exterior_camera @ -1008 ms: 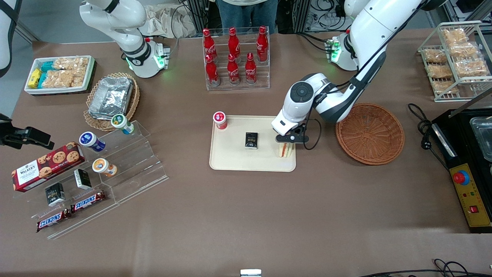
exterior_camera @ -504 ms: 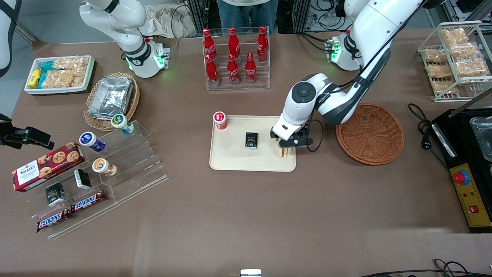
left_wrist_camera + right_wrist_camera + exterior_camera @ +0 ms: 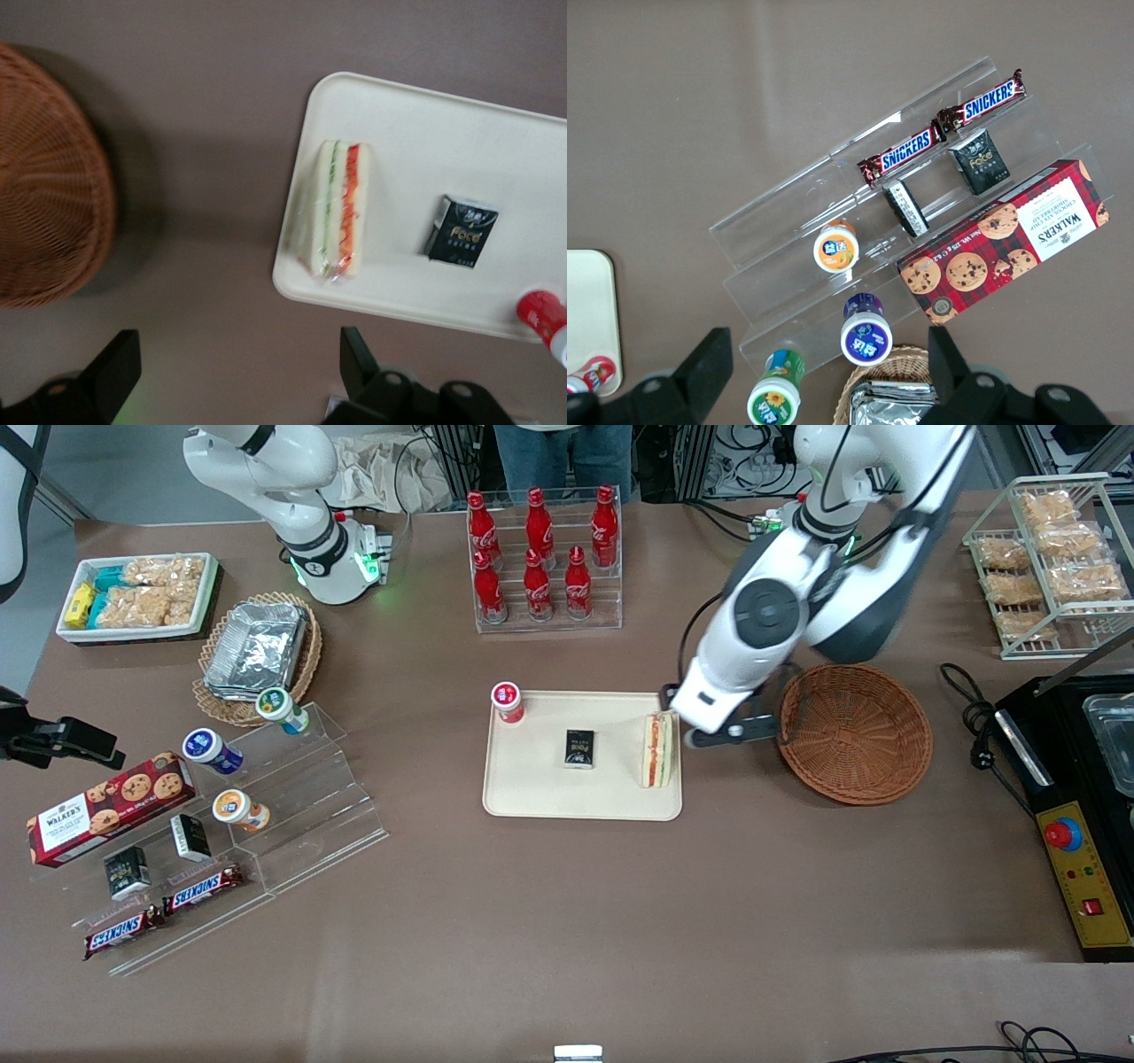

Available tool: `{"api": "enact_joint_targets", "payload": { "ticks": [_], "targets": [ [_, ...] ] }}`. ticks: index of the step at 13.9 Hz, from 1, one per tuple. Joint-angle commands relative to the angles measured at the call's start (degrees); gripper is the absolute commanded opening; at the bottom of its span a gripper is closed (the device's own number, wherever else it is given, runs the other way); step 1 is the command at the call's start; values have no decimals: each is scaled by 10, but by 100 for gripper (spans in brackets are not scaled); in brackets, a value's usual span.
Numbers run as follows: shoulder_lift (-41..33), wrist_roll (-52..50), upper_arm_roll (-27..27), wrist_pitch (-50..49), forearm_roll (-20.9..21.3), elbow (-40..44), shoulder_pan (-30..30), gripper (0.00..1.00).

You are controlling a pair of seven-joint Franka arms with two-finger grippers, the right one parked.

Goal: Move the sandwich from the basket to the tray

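Lifted clear of the sandwich (image 3: 656, 749), the pincer (image 3: 732, 733) now hangs above the desk (image 3: 567, 921) between tray (image 3: 532, 793) and basket (image 3: 856, 732).

Its fingers (image 3: 120, 367) stand wide apart and hold nothing. The sandwich lies on its side on the tray, along the rim nearest the basket, filling edge facing up. A small black packet (image 3: 579, 747) and a red-capped bottle (image 3: 507, 701) share the tray.

The gripper (image 3: 722, 731) (fingers spread) is flanked closely by the basket (image 3: 855, 732) and the tray (image 3: 540, 793).
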Motion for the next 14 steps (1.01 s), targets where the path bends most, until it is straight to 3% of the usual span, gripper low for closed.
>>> {"api": "enact_joint_targets", "payload": {
  "ticks": [1, 4, 7, 14],
  "targets": [
    [-21, 53, -4, -109, -19, 65, 53, 100],
    [-98, 181, -2, -146, -22, 64, 149, 100],
    [-144, 233, 0, -169, -22, 66, 219, 100],
    [-127, 279, 0, -168, -18, 139, 240, 100]
  ]
}}
